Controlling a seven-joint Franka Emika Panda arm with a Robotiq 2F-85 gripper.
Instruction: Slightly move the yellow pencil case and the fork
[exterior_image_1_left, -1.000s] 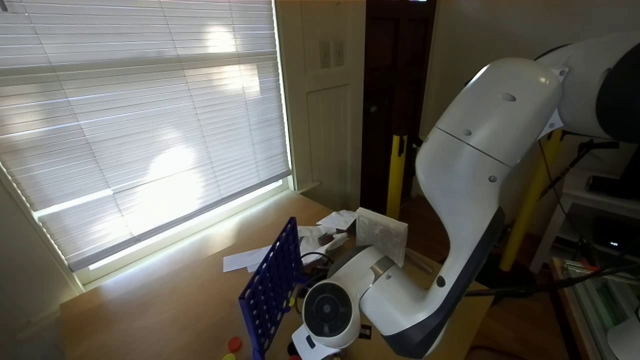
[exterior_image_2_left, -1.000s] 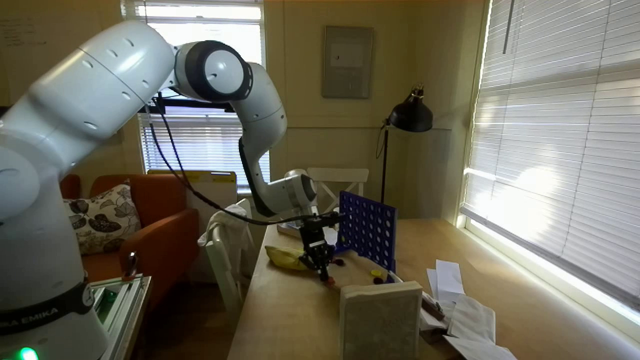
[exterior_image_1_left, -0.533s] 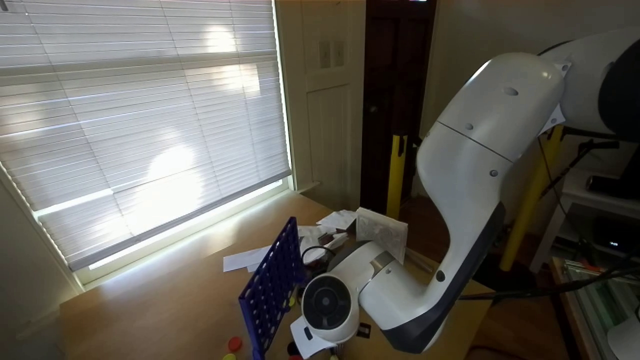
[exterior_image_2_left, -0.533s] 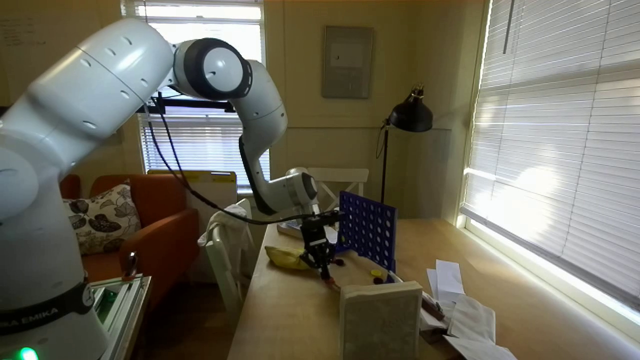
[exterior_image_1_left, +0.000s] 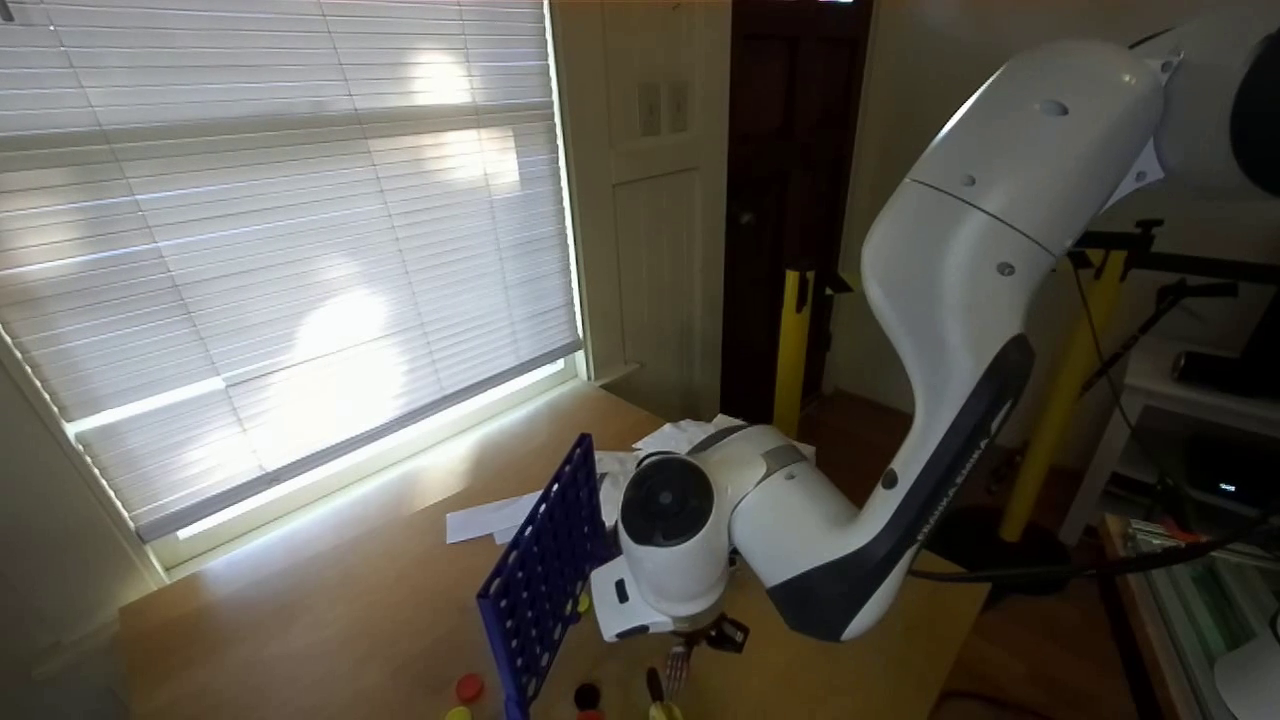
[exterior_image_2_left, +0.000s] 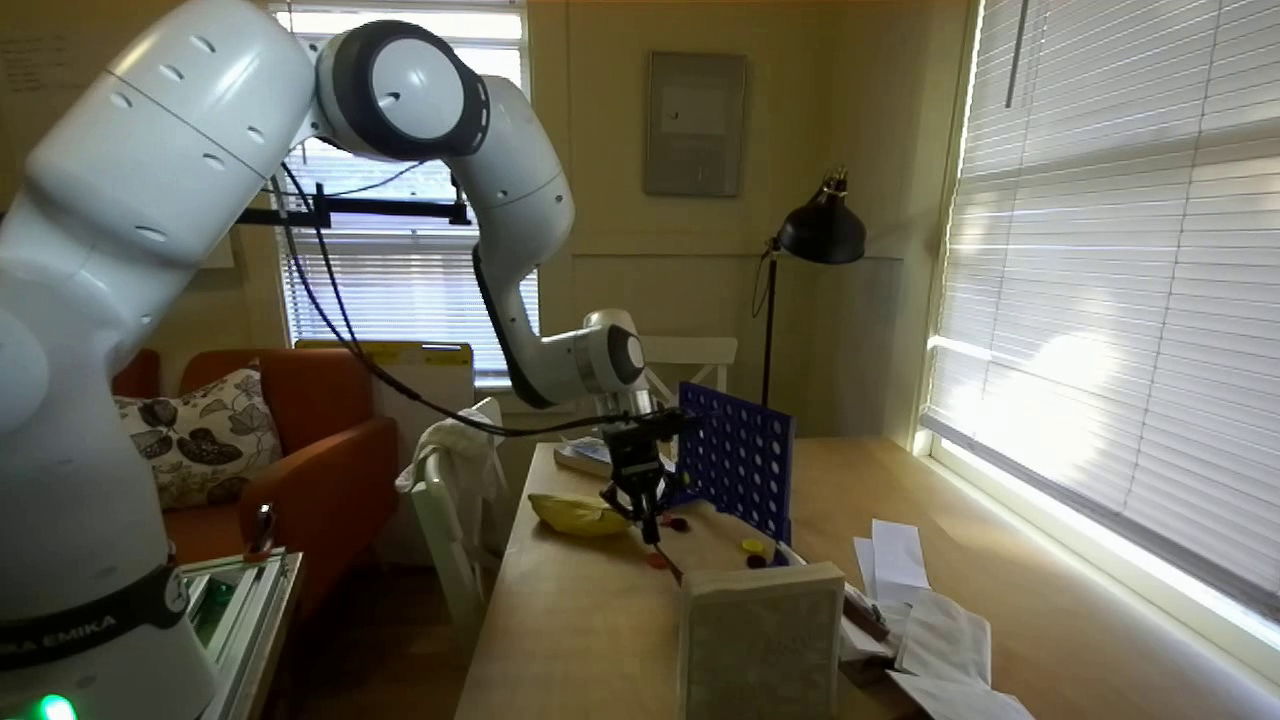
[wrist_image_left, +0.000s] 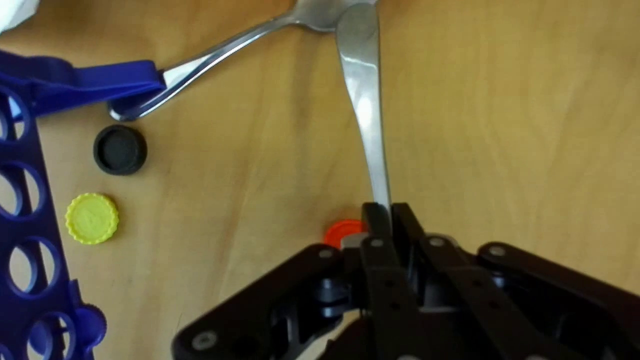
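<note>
Black end effector clamped on slim, glossy metal fork, plump yellow pencil case at left, smooth wood-grained worktop

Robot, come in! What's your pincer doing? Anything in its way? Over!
Black jointed metal pincer shut on slim silver metal fork. Oblong yellow soft-looking pencil case lies unheld. Upright blue plastic-looking holed rack stands near, might snag.
</note>
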